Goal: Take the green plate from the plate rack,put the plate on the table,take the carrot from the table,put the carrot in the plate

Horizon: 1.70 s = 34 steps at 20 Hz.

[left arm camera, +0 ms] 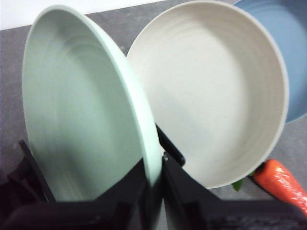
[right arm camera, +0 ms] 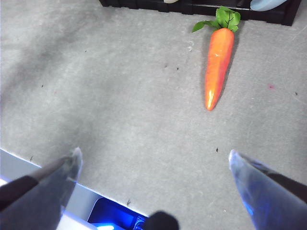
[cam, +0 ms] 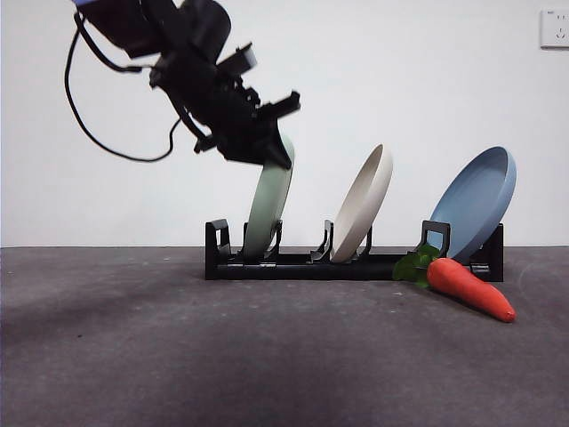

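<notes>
The pale green plate (cam: 267,209) stands tilted in the left slot of the black plate rack (cam: 302,265). My left gripper (cam: 277,153) reaches down from the upper left onto the plate's top rim. In the left wrist view its jaws (left arm camera: 153,175) sit tight on either side of the green plate's (left arm camera: 81,105) rim, shut on it. The orange carrot (cam: 469,289) lies on the grey table (cam: 178,356) in front of the rack's right end. My right gripper (right arm camera: 153,163) is open and empty above the table, with the carrot (right arm camera: 218,67) some way ahead of it.
A cream plate (cam: 363,205) stands in the rack's middle slot and a blue plate (cam: 476,200) in the right one. The cream plate (left arm camera: 211,91) is to the right of the green one. A wall socket (cam: 554,28) is at the top right.
</notes>
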Available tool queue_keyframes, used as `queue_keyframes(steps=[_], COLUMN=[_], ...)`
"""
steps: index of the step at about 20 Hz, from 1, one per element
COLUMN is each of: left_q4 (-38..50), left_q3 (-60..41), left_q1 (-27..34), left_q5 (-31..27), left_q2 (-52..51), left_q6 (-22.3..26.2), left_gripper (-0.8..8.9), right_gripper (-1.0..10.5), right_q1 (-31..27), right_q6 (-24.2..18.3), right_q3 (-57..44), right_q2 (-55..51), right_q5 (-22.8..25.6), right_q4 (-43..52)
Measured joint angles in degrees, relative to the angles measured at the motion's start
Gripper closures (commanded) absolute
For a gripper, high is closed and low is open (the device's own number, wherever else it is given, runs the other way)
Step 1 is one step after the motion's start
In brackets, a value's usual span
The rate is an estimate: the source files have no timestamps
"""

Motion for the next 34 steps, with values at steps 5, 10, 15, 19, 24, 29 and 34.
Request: queue_keyframes(steps=[5,10,15,19,24,29,34], left_q4=[-2.08,-20.44,-39.1,-42.42,-32.79,-22.51,-16.61], left_q3=[0.0,0.0,0.0,-3.87,-18.69,-29.11,-30.03], left_q1=[-0.42,-3.02,-15.5,-25.94,-34.14,-38.95,-40.39], left_q5=[1.66,-3.34,-21.81,-32.94,-42.51,-47.19,-53.9], left_q2=[-9.84,-21.7,-26.86,-26.08,-25.53,-20.2,-12.48], left_q6=[-0.35,4.81,15.43,18.62,21.49,26.73,27.34], left_gripper=[8.2,8.19,8.19,8.19,8.19,8.19,8.19], right_gripper=[3.2,3.2,3.2,3.2,3.2,3.2,3.2], right_q1=[0.0,0.0,0.0,0.0,0.0,0.0,0.0], right_q6=[0.02,0.02,0.02,0.02,0.04,0.35,0.44], right_q3=[0.0,0.0,0.0,0.0,0.0,0.0,0.0], right_q2=[-0.02,0.0,-0.02,0.0,0.0,0.0,0.0], right_q5=[0.0,0.0,-0.02,-0.02,-0.02,-0.02,-0.02], right_q4=[0.0,0.0,0.17,0.55,1.09,1.18,1.27])
